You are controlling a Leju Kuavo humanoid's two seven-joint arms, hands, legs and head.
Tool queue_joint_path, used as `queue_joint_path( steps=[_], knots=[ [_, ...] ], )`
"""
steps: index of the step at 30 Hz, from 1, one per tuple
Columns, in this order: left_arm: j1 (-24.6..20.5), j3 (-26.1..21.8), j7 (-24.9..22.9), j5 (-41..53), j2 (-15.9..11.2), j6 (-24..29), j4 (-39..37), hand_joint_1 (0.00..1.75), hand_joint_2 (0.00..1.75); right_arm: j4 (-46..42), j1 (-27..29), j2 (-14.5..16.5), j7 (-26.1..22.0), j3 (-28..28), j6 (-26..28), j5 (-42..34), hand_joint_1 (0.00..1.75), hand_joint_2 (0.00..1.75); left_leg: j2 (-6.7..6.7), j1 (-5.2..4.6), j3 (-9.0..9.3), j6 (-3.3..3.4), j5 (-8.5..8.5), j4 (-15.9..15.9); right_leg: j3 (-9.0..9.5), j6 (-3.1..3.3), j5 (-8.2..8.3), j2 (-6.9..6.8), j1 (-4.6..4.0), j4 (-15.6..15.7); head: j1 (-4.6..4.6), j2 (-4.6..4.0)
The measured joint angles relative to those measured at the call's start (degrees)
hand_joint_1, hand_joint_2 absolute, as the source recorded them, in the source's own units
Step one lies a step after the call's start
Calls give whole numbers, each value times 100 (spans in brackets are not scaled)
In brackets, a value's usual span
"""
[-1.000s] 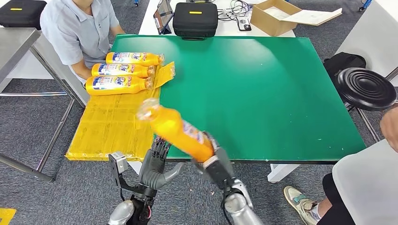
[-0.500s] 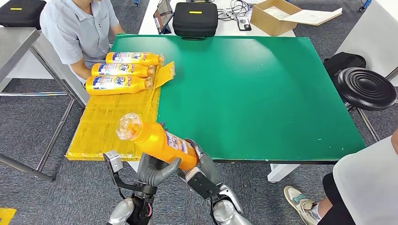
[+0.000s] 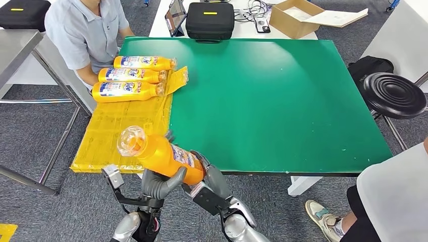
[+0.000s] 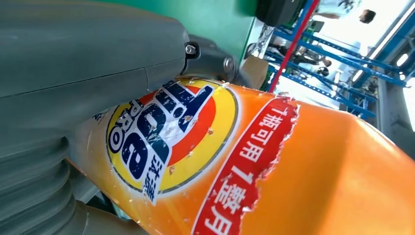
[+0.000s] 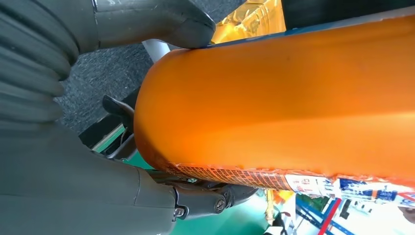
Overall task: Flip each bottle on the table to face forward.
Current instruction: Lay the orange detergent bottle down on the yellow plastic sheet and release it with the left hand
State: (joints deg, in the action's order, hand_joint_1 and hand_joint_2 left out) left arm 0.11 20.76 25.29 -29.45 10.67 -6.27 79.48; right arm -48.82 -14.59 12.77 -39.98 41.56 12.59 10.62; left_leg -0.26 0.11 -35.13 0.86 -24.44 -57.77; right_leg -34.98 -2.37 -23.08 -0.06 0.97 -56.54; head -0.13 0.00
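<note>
Fingers of left hand (image 3: 160,182) and right hand (image 3: 204,174) largely hidden, both wrapped around orange bottle (image 3: 162,155), raised well above green desk (image 3: 282,101) near edge, clear cap toward yellow mat (image 3: 118,133). Beyond, three bottles (image 3: 131,76) lying label-up.
</note>
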Motion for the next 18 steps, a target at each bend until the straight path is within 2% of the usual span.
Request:
queue_joint_path(
  steps=[1, 4, 5, 10, 14, 18],
  knots=[
    [1, 0, 13, 8, -10, 0, -1, 175, 175, 8, -12, -1, 0, 27, 3, -7, 144, 175, 0, 0, 0, 0, 0, 0, 0, 0, 0, 0, 0, 0, 0, 0],
    [1, -3, 33, 4, -41, -17, -1, 175, 175, 31, -32, -4, 0, 98, -2, -32, 18, 175, 1, 0, -1, 0, 0, 0, -1, 0, 0, 0, -1, 0, 0, 0],
    [0, -5, 36, 2, -53, -38, -1, 175, 175, 42, -32, -4, 0, 127, -6, -41, 0, 175, 1, 0, -1, 0, 0, 0, -1, 0, 0, 0, -1, 0, 0, 0],
    [64, -10, 16, 60, -68, -99, 8, 175, 175, 135, -37, -5, -4, 252, -61, -84, 0, 175, 1, 0, -3, 0, 0, 0, -3, 0, 0, 0, 0, 0, 0, 0],
    [101, -33, 8, 124, -68, -89, 15, 175, 175, 196, -41, -5, -4, 284, -72, -80, 0, 0, 1, 0, -4, 0, 0, 0, -4, 0, 0, 0, 0, 0, 1, 0],
    [104, -70, -63, 163, -66, -54, 16, 175, 175, 216, -43, -5, -3, 290, -69, -52, 0, 0, 1, 0, -3, 0, 0, 0, -4, 0, 0, 0, 0, 0, 0, 0]
  ],
)
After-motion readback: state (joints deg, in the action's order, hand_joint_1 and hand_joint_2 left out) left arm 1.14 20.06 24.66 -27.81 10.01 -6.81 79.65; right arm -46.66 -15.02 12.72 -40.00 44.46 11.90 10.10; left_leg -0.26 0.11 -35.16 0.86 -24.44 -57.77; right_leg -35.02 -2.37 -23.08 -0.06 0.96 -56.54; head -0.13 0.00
